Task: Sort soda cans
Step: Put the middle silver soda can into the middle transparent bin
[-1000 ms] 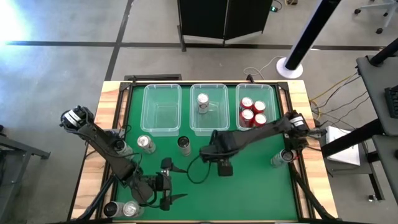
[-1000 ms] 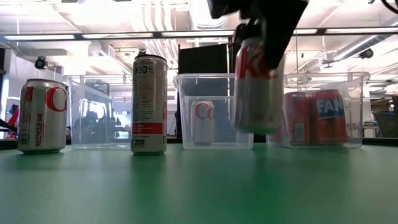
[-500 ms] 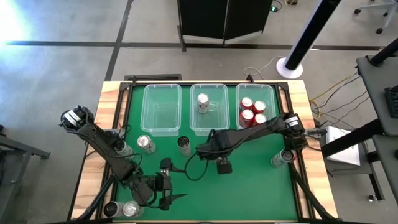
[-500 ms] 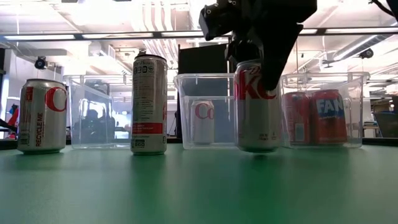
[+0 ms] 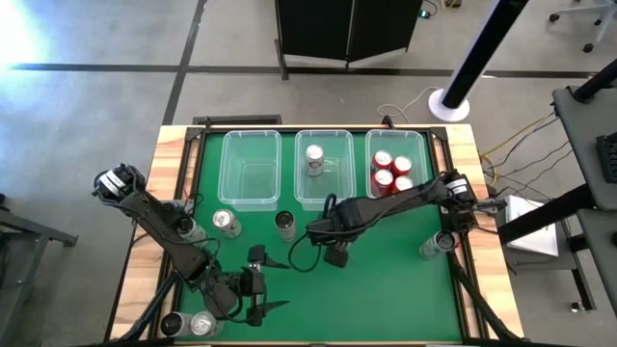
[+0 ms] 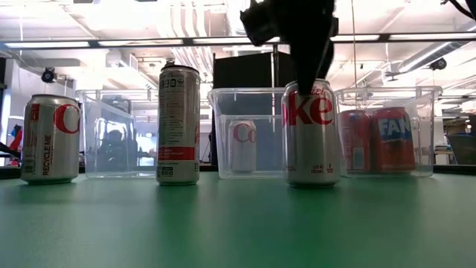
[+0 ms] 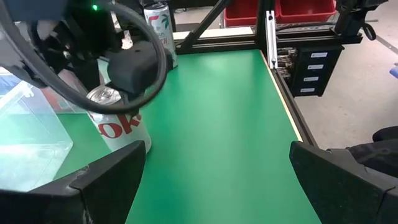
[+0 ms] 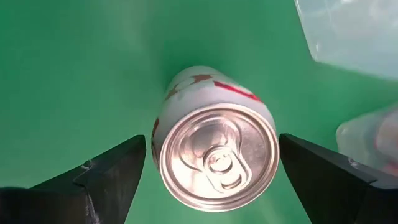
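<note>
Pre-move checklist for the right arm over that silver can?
1. Silver can upright, base on the green table: ok.
2. Right gripper open, one finger on each side of the can, gaps on both sides: ok.
3. Gripper centred over the can top, by the right wrist view: ok.
4. Middle bin holds one silver can, with room left: ok.
5. Tall can stands apart from the silver can: ok.
6. Left gripper open at the table's near left, away from the can: ok.
</note>
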